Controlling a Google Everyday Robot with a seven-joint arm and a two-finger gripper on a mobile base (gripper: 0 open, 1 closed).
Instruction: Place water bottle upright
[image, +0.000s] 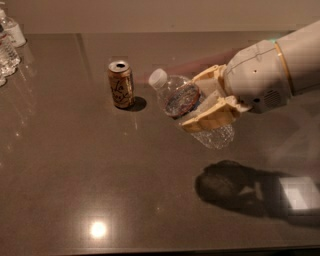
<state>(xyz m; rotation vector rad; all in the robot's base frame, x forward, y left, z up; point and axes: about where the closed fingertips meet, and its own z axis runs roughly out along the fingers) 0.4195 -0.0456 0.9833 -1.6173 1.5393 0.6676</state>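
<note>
Aloft, gripper (192, 102) fingers (215, 116) clamped round tilted water bottle (176, 96) (cap upper-left), above table (75, 175).

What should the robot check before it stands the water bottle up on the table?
1. Grip: gripper, in the air right of centre, shut on the water bottle: ok.
2. Bottle upright: not ok, tilted, white cap up-left.
3. Cap on: ok.
4. Gold can apart from bottle: ok.
5. Bottle off the table: ok, shadow lies below.
</note>
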